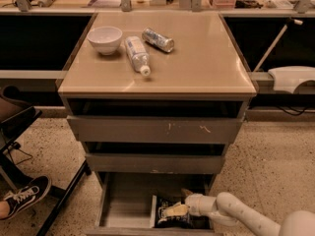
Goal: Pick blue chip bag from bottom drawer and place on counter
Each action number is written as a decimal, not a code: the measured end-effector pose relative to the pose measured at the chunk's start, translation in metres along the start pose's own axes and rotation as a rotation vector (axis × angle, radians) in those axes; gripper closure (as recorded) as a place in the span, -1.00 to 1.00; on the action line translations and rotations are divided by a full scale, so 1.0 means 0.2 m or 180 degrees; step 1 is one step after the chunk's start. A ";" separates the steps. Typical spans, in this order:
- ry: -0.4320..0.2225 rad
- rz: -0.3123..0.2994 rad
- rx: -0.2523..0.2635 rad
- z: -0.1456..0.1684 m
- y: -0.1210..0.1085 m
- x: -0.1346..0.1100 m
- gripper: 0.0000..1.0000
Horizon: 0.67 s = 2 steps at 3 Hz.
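In the bottom drawer [123,208], low in frame, my end effector [173,211] sits over the blue chip bag [166,221]; grip unclear.

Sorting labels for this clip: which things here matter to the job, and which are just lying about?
Job: blue chip bag, bottom drawer, counter, gripper low in the drawer at the bag.
Lying about: white bowl, water bottle, silver can.

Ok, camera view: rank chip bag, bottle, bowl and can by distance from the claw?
1. Blue chip bag, bottom drawer, at the claw.
2. Water bottle, lying on the counter, left of centre.
3. Bowl, back left, and can, back centre: too close to call.
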<state>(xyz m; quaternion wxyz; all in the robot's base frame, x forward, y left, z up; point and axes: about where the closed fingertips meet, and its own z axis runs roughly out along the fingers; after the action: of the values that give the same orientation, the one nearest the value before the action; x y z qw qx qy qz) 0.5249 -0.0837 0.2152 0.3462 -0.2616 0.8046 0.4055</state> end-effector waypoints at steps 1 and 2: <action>-0.0121 0.0087 0.0081 0.07 -0.03 0.07 -1.00; -0.0121 0.0093 0.0076 0.08 -0.03 0.08 -1.00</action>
<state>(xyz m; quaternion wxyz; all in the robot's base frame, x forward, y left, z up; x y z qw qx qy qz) 0.5245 -0.0754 0.1941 0.3585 -0.2379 0.8064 0.4057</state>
